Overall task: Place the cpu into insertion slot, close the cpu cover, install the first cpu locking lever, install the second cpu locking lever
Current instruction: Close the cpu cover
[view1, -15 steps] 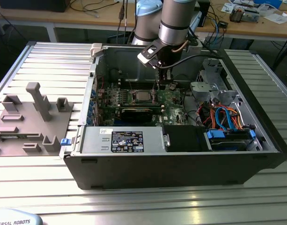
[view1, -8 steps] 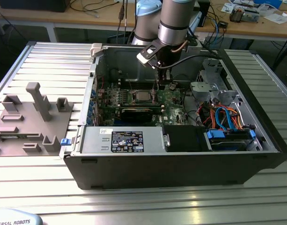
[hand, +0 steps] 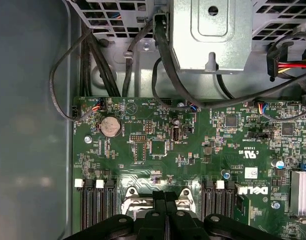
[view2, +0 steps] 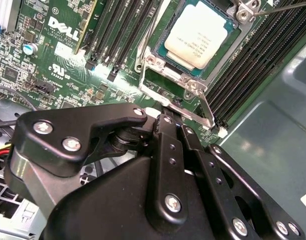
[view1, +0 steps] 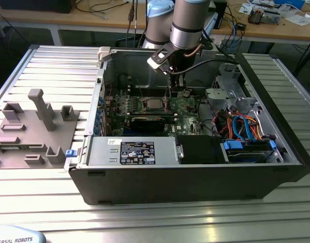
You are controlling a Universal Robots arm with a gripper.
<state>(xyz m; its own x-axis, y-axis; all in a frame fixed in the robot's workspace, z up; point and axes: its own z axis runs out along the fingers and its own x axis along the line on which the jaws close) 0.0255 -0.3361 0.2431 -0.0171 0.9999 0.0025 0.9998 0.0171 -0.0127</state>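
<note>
Your black gripper (view2: 172,121) has its jaws pressed together, with nothing between them, tips low over the green motherboard (hand: 143,167) just beside the thin silver metal frame plate (view2: 161,39). That frame stands open beside the small square chip with the silver-grey top (view2: 198,34), which sits between rows of long black memory slots (view2: 118,30). Beyond, you see the open dark computer case (view1: 185,187) on the ribbed metal desk (view1: 144,217)
</note>
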